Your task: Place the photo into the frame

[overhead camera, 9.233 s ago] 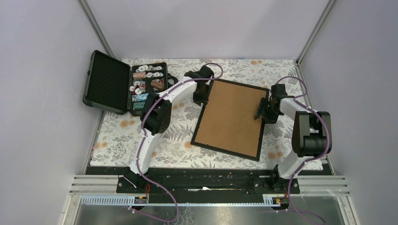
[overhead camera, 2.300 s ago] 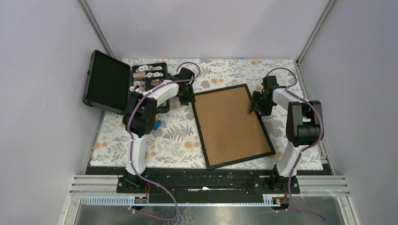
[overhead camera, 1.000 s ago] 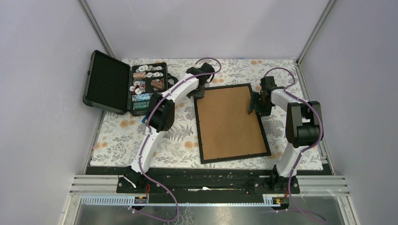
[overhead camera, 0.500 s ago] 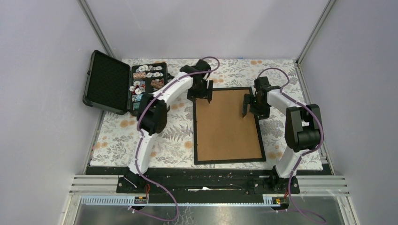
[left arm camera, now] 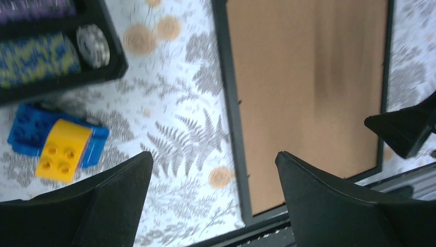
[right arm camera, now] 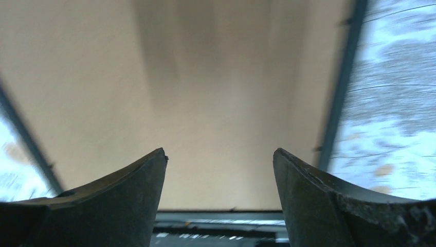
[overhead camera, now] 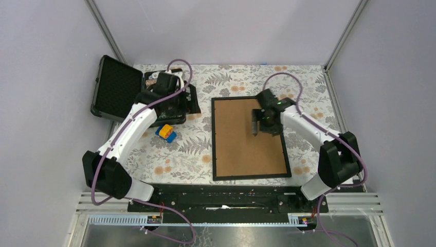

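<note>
Top external: L arm [overhead camera: 128, 129] backed off frame [overhead camera: 241, 149]; L fingers [left arm camera: 110, 206], R fingers [right arm camera: 329, 206] open (empty).

Top view: bright, even, diffuse light, sharp, only faint soft shadows. Both wrist views motion-blurred: thin black frame with brown board back [right arm camera: 216, 92] streaked lengthwise, white floral tablecloth [left arm camera: 180, 139] smeared.

The frame [overhead camera: 250, 149] lies flat on the desk [overhead camera: 190, 154], brown back board upward, edged by thin black moulding.
</note>
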`<action>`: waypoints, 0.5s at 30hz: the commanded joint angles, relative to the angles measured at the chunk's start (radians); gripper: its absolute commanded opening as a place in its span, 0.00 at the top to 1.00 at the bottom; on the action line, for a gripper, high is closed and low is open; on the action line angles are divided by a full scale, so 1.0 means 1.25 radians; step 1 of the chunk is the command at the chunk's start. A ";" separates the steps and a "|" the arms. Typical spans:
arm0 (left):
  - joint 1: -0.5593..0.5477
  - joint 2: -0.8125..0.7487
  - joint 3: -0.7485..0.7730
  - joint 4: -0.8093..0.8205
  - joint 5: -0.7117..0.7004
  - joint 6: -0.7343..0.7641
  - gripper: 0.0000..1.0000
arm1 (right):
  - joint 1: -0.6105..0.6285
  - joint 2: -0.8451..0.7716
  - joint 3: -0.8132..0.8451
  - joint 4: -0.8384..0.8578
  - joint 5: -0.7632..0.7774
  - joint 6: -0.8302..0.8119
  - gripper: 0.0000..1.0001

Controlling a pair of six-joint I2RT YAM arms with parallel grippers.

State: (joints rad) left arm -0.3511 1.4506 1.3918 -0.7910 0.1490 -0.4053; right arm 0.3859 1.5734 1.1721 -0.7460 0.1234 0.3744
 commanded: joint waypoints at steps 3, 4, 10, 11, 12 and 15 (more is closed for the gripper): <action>0.000 -0.121 -0.163 0.052 -0.087 -0.052 0.04 | 0.322 0.037 0.060 -0.001 -0.116 0.320 0.21; 0.000 -0.136 -0.191 0.056 -0.100 -0.090 0.04 | 0.357 0.061 0.077 0.015 -0.121 0.358 0.21; 0.000 -0.249 -0.375 0.121 -0.070 -0.201 0.07 | 0.453 0.244 0.241 -0.017 -0.049 0.492 0.35; 0.000 -0.268 -0.390 0.124 -0.070 -0.200 0.08 | 0.460 0.268 0.266 -0.026 -0.039 0.499 0.38; 0.000 -0.285 -0.403 0.126 -0.070 -0.197 0.08 | 0.463 0.293 0.287 -0.035 -0.039 0.505 0.41; 0.000 -0.321 -0.420 0.118 -0.082 -0.182 0.08 | 0.464 0.362 0.351 -0.070 -0.038 0.509 0.47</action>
State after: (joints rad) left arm -0.3523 1.1217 0.8776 -0.7181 0.0704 -0.6121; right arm 0.9585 1.9533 1.5059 -0.7586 0.0299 0.9279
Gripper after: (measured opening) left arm 0.921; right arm 0.555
